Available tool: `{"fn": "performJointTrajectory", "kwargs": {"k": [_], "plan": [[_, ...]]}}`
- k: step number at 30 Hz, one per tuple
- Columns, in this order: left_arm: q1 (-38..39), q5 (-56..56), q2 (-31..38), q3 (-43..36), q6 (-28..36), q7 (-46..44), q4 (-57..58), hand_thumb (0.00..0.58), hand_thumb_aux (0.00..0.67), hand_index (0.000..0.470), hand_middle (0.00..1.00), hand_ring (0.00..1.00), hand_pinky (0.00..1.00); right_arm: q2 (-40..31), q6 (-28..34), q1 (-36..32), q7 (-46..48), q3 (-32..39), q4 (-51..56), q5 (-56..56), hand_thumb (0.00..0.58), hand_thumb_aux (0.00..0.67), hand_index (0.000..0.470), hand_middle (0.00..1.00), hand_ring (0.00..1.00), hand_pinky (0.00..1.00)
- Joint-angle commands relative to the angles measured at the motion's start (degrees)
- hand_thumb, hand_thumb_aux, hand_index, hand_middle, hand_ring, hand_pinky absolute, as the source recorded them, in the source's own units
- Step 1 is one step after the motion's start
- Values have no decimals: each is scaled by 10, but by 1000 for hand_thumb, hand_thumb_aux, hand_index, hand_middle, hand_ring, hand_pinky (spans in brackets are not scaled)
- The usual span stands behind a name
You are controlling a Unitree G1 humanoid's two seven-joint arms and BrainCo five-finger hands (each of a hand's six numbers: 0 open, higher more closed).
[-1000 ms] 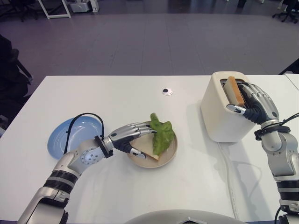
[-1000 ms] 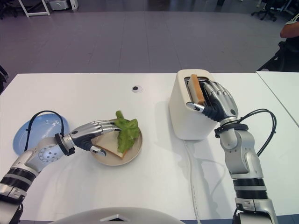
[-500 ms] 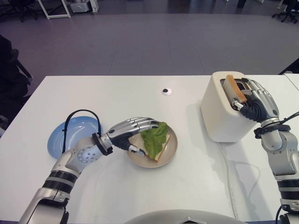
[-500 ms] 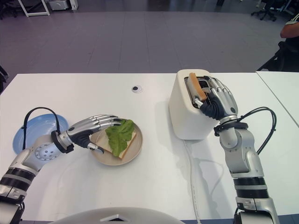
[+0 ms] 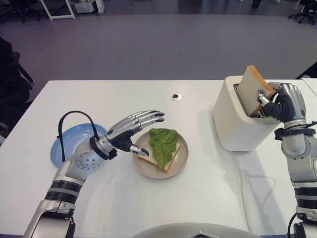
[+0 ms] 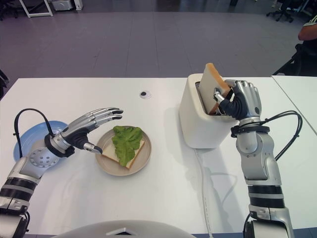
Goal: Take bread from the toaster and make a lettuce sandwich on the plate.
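Observation:
A tan plate [image 5: 180,162] sits mid-table with a bread slice [image 5: 167,163] on it and a green lettuce leaf [image 5: 162,146] lying flat on the slice. My left hand [image 5: 130,132] hovers just left of the plate, open, fingers spread and holding nothing. At the right stands a cream toaster [image 5: 236,125]. My right hand [image 5: 283,103] is shut on a second bread slice [image 5: 256,88], which is lifted most of the way out of the toaster slot and tilted.
A blue plate [image 5: 69,146] lies at the left, behind my left forearm. A small black-and-white round object [image 5: 177,96] sits at the table's back middle. The toaster's white cord [image 5: 241,178] runs toward the front edge.
My left hand let go of the lettuce, which now lies flat on the slice, and rose straight up, open. My right hand pulled the bread slice most of the way out of the toaster.

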Motion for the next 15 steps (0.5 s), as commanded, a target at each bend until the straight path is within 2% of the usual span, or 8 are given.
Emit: {"fn": "performJointTrajectory", "kwargs": {"k": [1,8,15], "plan": [[-17,-6,-8,19,1,10,20,0,0,0,0,0,0,15,-18,-19,-13,-23,-34,37,580,670,470,1000,1000,1000],[-36,-74,-19,43,-17,10,44,0,0,0,0,0,0,42,-36,-27,16,-33,-101,118,580,670,470,1000,1000,1000],[-13,-272,-1,27,-39,-84,8,0,0,0,0,0,0,102,-10,-21,97,47,-173,197,580,670,470,1000,1000,1000]]}}
